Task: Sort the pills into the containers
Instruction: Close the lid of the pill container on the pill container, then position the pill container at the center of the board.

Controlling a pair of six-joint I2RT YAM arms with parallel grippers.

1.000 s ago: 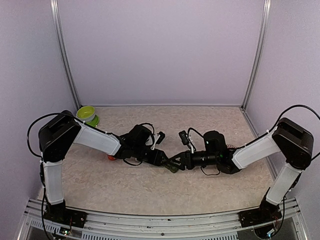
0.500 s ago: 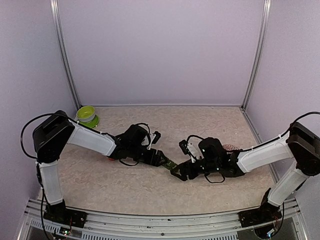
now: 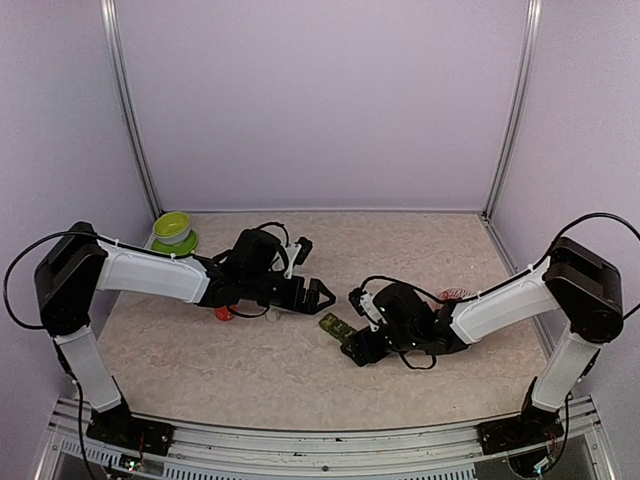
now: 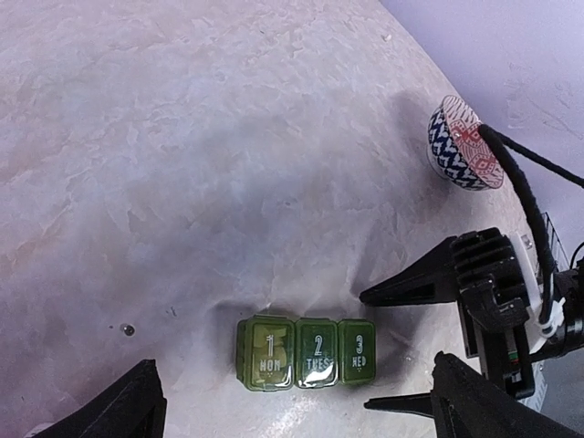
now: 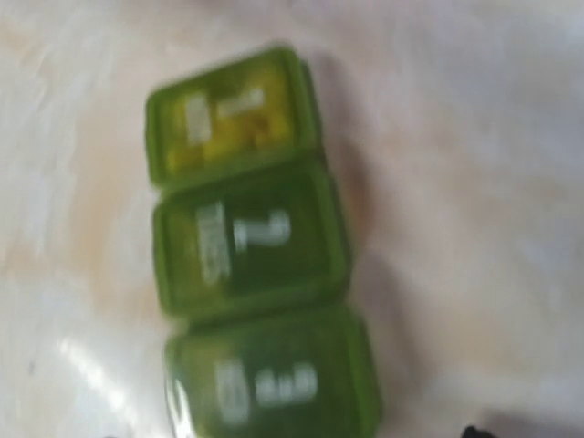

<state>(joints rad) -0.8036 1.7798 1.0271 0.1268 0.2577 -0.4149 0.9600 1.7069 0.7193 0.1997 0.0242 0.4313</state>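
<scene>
The containers (image 3: 336, 326) lie on the table (image 3: 420, 250) between the left claw (image 3: 318, 297) and the right claw (image 3: 352, 342).

left arm (image 3: 155, 275): white links, black joints | right arm (image 3: 500, 302): same | left tool (image 3: 326, 295), right tool (image 4: 365, 349): black | cables (image 4: 529, 167): black

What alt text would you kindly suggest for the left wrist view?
Three joined dark green plastic pill boxes, marked MON, TUES, WED, lie on the pale marbled table; the right arm's open black hand faces their WED end.
</scene>
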